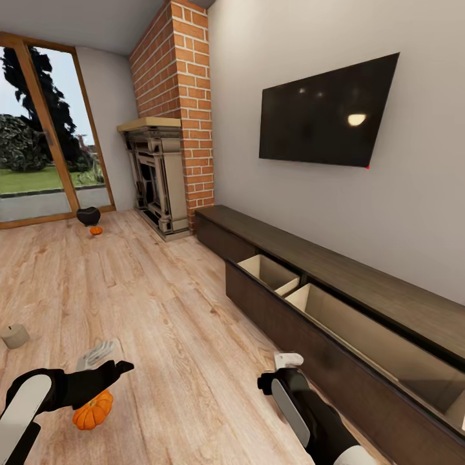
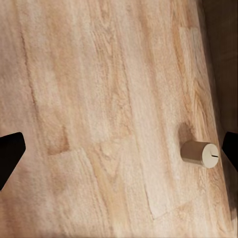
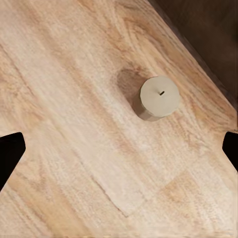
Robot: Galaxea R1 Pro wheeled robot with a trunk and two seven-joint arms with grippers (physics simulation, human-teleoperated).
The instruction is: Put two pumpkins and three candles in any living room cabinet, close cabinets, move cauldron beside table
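Note:
One orange pumpkin [image 1: 92, 411] lies on the floor just under my left gripper [image 1: 119, 368], which is open with nothing in it; its dark fingertips [image 2: 10, 151] sit far apart in the left wrist view. My right gripper [image 1: 271, 380] hangs open above a cream candle [image 3: 158, 97], which lies beside the cabinet front [image 1: 288, 360] and also appears in the left wrist view [image 2: 200, 153]. Another candle [image 1: 14, 335] stands at the far left. The black cauldron [image 1: 88, 215] and the second pumpkin [image 1: 95, 230] sit by the window. The dark cabinet [image 1: 361, 278] has its drawer [image 1: 271, 271] pulled open.
A brick chimney with a fireplace [image 1: 158, 177] stands at the cabinet's far end. A television [image 1: 326, 113] hangs above the cabinet. Glass doors [image 1: 39, 129] close the far left. Wooden floor [image 1: 168, 303] stretches between me and the cauldron.

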